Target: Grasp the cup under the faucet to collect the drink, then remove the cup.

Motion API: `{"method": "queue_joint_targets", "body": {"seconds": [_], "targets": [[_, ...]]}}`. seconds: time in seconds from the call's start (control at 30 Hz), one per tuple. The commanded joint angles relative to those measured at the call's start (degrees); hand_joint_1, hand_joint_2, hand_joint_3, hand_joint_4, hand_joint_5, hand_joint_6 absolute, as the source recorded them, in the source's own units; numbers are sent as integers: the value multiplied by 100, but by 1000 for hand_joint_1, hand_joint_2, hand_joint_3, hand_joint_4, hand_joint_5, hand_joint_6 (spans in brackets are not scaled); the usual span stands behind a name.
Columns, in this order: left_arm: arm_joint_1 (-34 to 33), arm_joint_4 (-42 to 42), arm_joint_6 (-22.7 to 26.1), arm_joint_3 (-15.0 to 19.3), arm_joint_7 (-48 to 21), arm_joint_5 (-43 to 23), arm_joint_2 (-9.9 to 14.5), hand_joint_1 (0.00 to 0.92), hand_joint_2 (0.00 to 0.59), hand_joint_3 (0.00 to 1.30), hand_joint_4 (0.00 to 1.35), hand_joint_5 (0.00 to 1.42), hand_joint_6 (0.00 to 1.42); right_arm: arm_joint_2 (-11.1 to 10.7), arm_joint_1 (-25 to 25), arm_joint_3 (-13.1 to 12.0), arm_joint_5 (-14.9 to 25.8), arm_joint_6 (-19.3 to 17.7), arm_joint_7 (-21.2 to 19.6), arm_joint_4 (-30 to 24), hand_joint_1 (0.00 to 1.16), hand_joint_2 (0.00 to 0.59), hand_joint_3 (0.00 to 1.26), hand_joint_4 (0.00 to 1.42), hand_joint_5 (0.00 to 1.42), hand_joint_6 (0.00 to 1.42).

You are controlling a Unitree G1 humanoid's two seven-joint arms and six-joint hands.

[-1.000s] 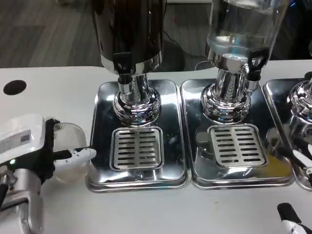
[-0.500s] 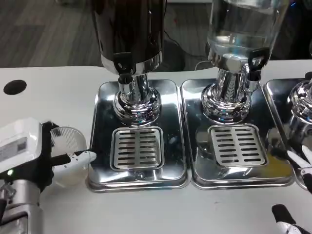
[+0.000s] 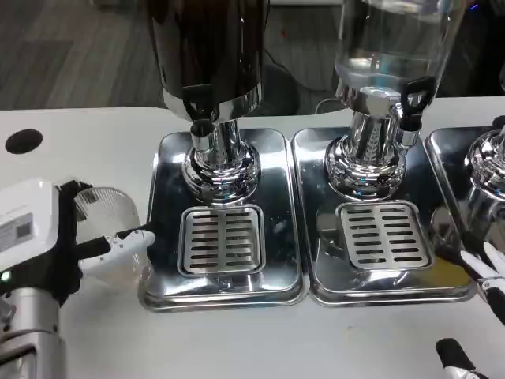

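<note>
- Fingertips of the right hand (image 3: 481,316) sit nearest, at the frame's bottom right corner: one black tip low, white and black ones above it by the rightmost tray. Holding nothing, it seems, its fingers spread wide; prob. just waiting.
- Left hand (image 3: 59,245), white back w/ black fingers on a silver forearm, is at the left edge, over the white table (image 3: 95,150). Back faces up, a white-tipped finger (image 3: 130,241) wraps across the cup's front: a side grip, so the cup stays upright w/ its mouth free.
- Clear ribbed plastic cup (image 3: 110,225) is held in that hand, upright or nearly so, just left of the shiny steel drip tray (image 3: 170,237); whether it rests on the table or hangs just above it I can't tell. Not yet under any faucet. Looks empty.
- Slotted grate (image 3: 222,239) in that tray is bare, likely the spot for the cup, since drips would fall through it.
- Black faucet (image 3: 201,118) of the dark-tank dispenser (image 3: 209,47) hangs above the chrome pedestal, behind the grate. Nearest tap, so prob. the target: short move right and away.
- Clear-tank dispenser (image 3: 394,39) w/ its own black tap stands farther right over a second tray and grate.
</note>
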Motion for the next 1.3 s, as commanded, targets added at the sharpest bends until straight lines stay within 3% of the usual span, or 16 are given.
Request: {"method": "queue_joint_targets", "body": {"seconds": [0.03,0.63,1.3], "targets": [[-225,-150,-30,-72,79,76,-153,371,116,533,644,956,1207,-14,22,31,51,-135,52,2,533,390,129,2,0,0],[-998,496,26,-877,145,342,-813,379,114,533,644,956,1216,-129,73,-100,335,-414,143,224,533,390,129,2,0,0],[-1673,1604,85,-1070,607,212,-1161,380,115,533,637,931,1191,-290,37,-143,595,-637,297,578,534,390,131,2,1,0]]}}
